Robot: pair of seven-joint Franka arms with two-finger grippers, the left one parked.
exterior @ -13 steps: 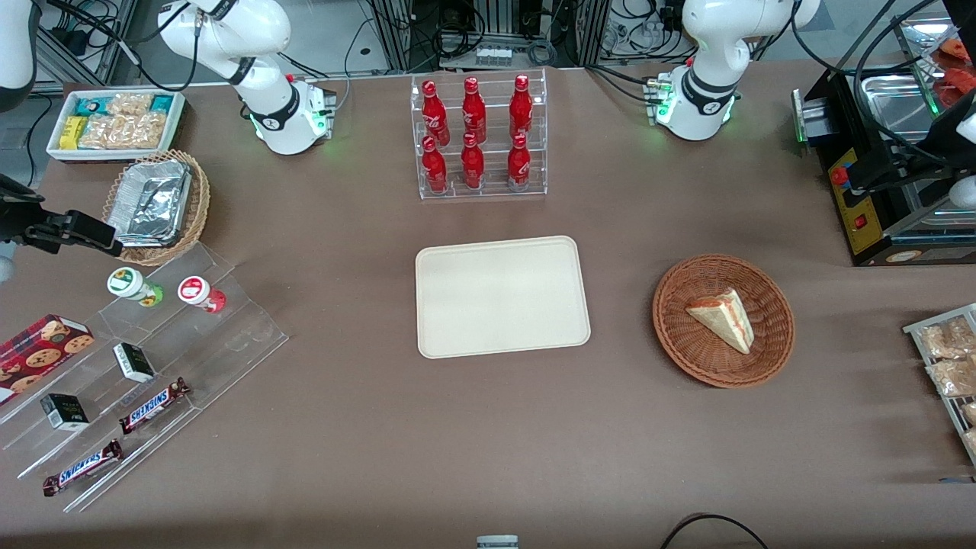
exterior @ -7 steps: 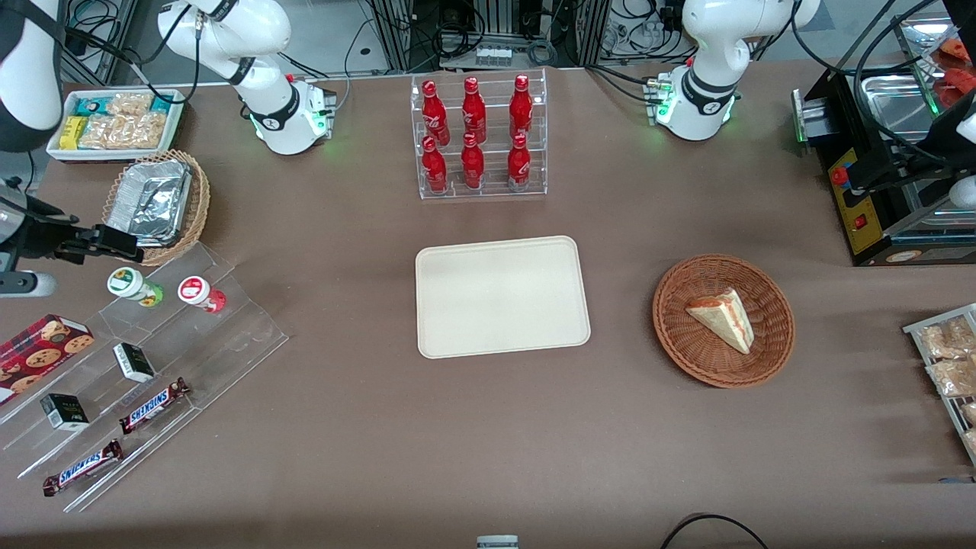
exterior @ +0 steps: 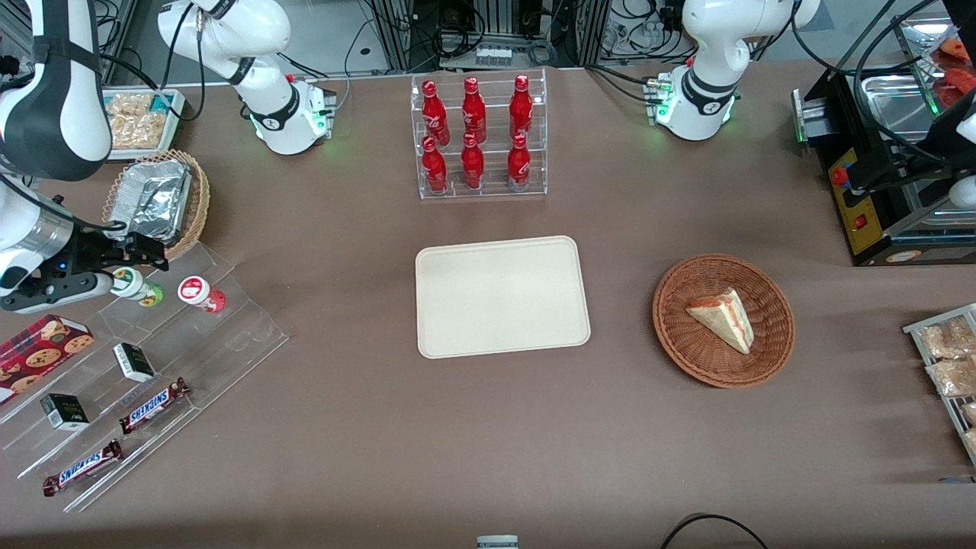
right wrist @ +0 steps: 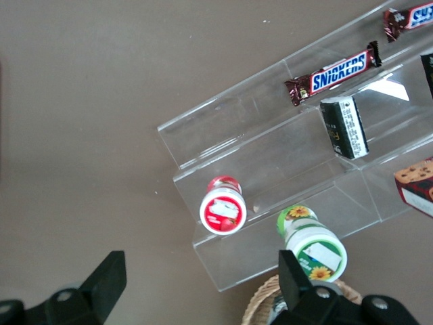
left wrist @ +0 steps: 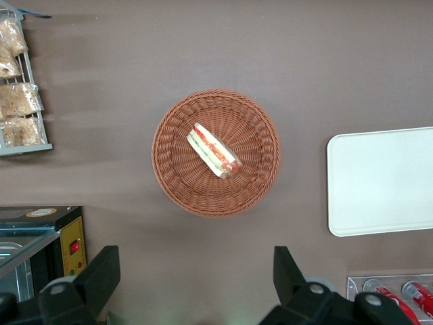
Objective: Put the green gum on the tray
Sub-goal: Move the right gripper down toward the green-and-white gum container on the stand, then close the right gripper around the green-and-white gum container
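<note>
The green gum (exterior: pixel 139 287) stands on the top step of a clear acrylic stand (exterior: pixel 229 335), its white lid partly covered by my gripper. In the right wrist view the green gum (right wrist: pixel 311 247) lies just beside one finger (right wrist: pixel 292 274), outside the gap. My right gripper (exterior: pixel 155 254) hovers open above the stand, a little farther from the front camera than the gum; in the wrist view the gripper (right wrist: pixel 201 284) holds nothing. The cream tray (exterior: pixel 503 296) lies bare at mid-table, and also shows as the tray (left wrist: pixel 382 179) in the left wrist view.
A red-bodied bottle (exterior: pixel 200 293) stands beside the green gum, one step lower. A wicker basket with a foil tray (exterior: pixel 156 202) sits close to the gripper. Snickers bars (exterior: pixel 152 406) and small black boxes lie lower on the stand, a cookie box on the top step. A cola rack (exterior: pixel 476 137) and a sandwich basket (exterior: pixel 723 320) flank the tray.
The right arm has swung in from the working arm's end of the table, bringing the gripper over the stand and partly over the green gum's lid. The bottles have not moved.
</note>
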